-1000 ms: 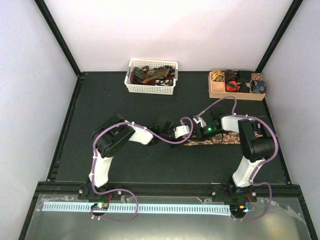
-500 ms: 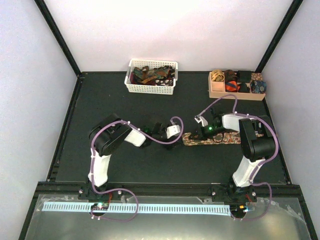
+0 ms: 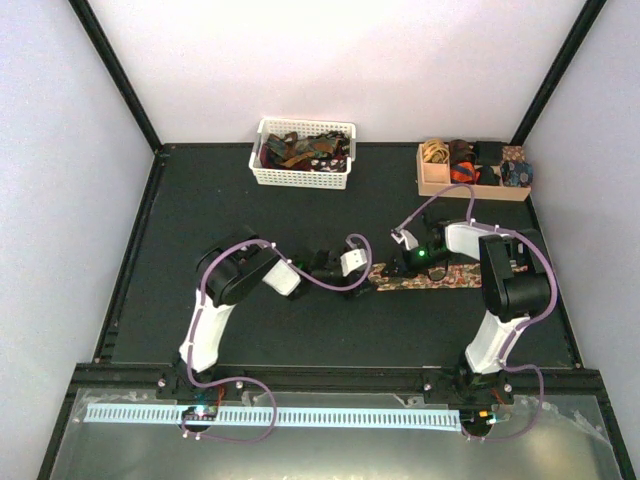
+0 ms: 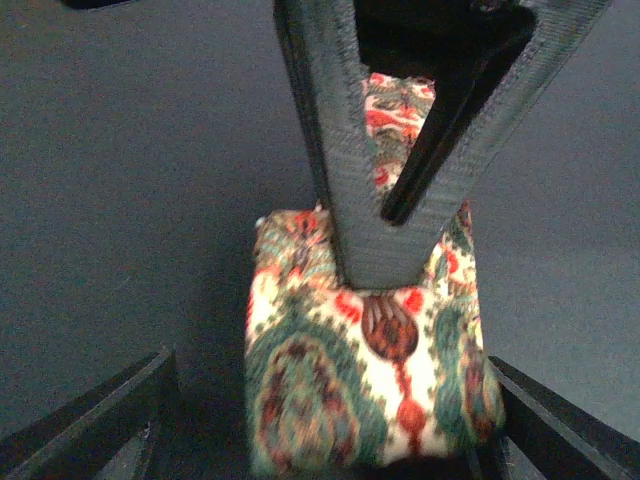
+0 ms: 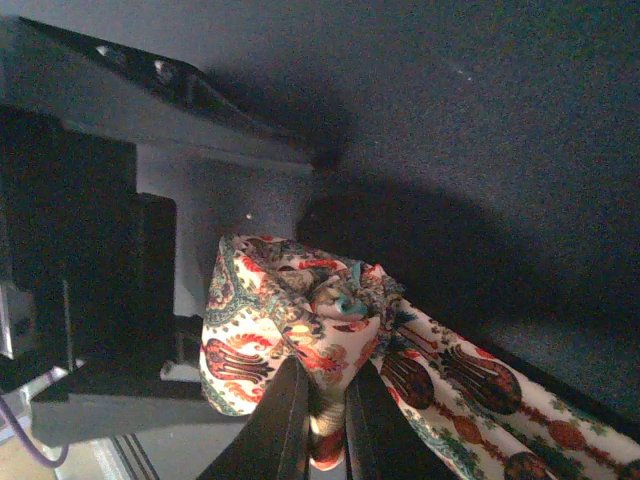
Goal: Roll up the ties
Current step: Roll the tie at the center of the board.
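The floral tie [image 3: 440, 281] lies along the table [image 3: 250, 210], right of centre, with its left end folded into a small bunch. The right fingers [image 5: 283, 420] are pressed together, pinching that bunch. The left fingers [image 4: 105, 425] stand spread wide on either side of the fold. Only their tips show, so I cannot tell whether they touch it. From above, the fold is covered and too small to make out. More ties [image 3: 300, 152] fill the basket [image 3: 300, 181], too tangled to count.
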Robot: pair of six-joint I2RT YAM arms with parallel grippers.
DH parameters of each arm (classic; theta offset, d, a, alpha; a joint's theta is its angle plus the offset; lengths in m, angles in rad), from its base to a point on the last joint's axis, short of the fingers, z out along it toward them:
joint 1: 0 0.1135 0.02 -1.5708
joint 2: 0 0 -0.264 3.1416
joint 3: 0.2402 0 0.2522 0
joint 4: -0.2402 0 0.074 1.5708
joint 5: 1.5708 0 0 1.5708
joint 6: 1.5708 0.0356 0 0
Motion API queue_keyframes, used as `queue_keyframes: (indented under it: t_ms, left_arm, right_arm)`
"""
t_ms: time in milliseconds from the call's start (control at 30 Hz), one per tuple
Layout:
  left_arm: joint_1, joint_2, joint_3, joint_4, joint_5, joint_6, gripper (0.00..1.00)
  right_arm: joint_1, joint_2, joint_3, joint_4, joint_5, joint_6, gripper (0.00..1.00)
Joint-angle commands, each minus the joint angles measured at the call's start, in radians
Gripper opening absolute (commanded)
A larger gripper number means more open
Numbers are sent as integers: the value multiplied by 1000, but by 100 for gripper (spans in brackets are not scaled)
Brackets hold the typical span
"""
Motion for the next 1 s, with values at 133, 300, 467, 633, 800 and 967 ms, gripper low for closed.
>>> queue_keyframes:
  t_ms: [133,300,467,633,800,967]
  left_arm:
    - [-49,64,43,-51,0,-24,74]
    - [-23,-5,3,-201,-140,24,50]
    - [51,-90,-114,-153,-179,32,43]
    - [87,-132,-159,-124,-161,44,43]
    - [93,-170,-185,-94,-58,50,63]
    - [110,-167,-208,-35,74,29,76]
  right_arm:
    - [-5,27,-38,-9,5,-7,1]
    - [9,33,-28,46,-36,24,1]
    - [76,63,17,120,-115,103,1]
    - [105,84,26,129,-141,119,1]
    - [105,133,-18,151,-109,115,1]
    - [101,161,-33,149,-51,107,1]
